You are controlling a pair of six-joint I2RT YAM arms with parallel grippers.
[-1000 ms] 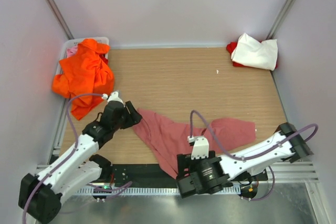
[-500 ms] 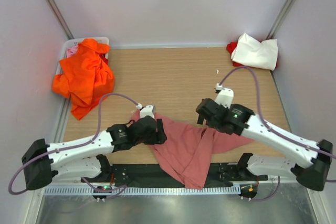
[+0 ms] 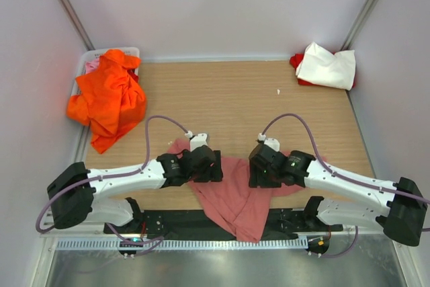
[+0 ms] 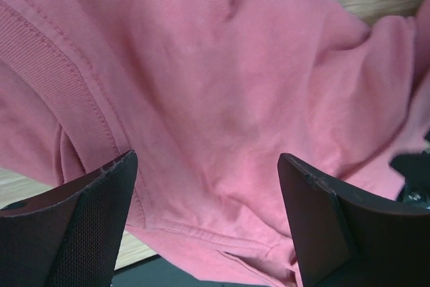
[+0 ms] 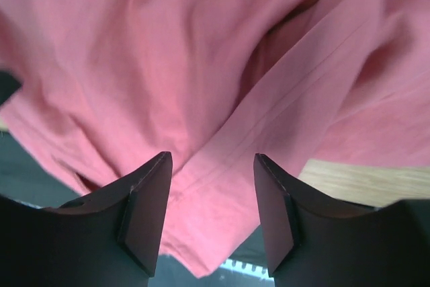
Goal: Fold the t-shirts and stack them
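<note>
The salmon-pink t-shirt [image 3: 232, 193] lies crumpled at the table's near edge, its lower part hanging over the black front strip. My left gripper [image 3: 216, 169] hovers over the shirt's left part, and in the left wrist view that gripper [image 4: 208, 189] is wide open above the ribbed collar and a hem. My right gripper [image 3: 255, 174] is over the shirt's right part. In its own view this gripper [image 5: 211, 196] has its jaws apart, with a hemmed fold of the shirt [image 5: 269, 119] lying under the gap. Neither gripper grips the cloth.
An orange t-shirt [image 3: 107, 99] spills from a white basket [image 3: 82, 65] at the back left, with lighter pink cloth [image 3: 92, 66] behind it. A white t-shirt [image 3: 328, 66] lies on a red one [image 3: 296, 62] at the back right. Bare wooden table [image 3: 228, 99] stretches between.
The left arm has swung in toward the middle of the shirt, and its right side is bunched inward. The left jaws have widened; the right jaws have narrowed.
</note>
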